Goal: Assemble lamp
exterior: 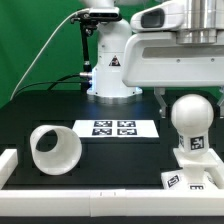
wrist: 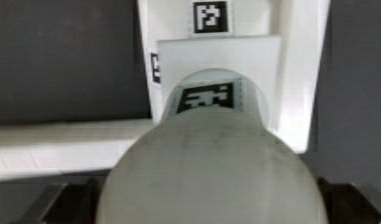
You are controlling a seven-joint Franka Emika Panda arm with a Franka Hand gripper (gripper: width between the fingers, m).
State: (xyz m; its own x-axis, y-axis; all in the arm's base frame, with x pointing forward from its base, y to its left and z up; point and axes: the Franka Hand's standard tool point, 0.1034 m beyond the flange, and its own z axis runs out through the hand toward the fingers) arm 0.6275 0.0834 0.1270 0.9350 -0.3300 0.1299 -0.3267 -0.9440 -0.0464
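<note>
Exterior view: bulb [exterior: 190, 115] stands upright at that view's right, ball head up, stem down on the square base [exterior: 210, 165] near the front edge of the bench [exterior: 60, 110]. Can't tell if it's seated. My jaws hang above and straddle the ball head, with one finger [exterior: 160, 96] showing beside it on that view's left. Wrist view: bulb [wrist: 213, 170] fills the space between my jaws, tag facing the camera, base [wrist: 285, 80] beyond it. I'm pinching it. Shade [exterior: 54, 148] lies on its side at the exterior view's left, well apart, open end toward the camera. Marker board [exterior: 113, 128] sits flat mid-bench.
</note>
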